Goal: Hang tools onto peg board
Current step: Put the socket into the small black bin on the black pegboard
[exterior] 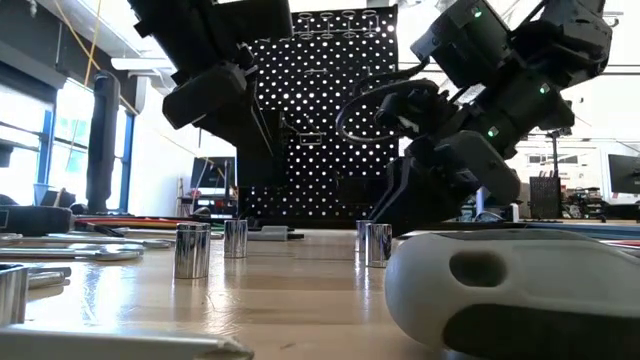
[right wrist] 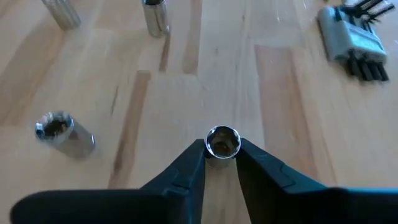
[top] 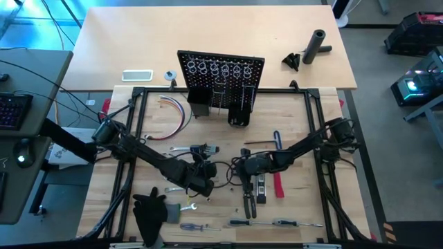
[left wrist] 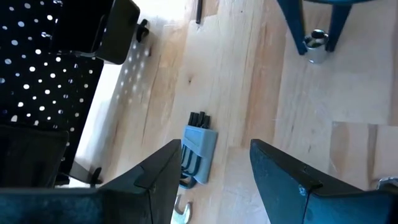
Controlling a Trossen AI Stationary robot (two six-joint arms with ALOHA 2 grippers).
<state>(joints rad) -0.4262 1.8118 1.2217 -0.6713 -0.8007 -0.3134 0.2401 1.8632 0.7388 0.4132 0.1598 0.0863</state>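
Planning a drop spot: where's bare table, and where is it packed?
Free: the wood between the peg board and the red-handled tool, and the right side past the right gripper. Crowded: the middle, around both grippers, and the front edge with the screwdrivers.

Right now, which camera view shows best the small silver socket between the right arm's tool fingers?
The right wrist view: the small silver socket stands upright, pinched between the right tool tips. The low view shows several sockets without telling which. In the high view the arm hides it; the left wrist view misses it.

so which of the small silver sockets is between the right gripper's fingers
The upright silver socket at the right gripper fingertips; the others stand or lie apart on the wooden table.
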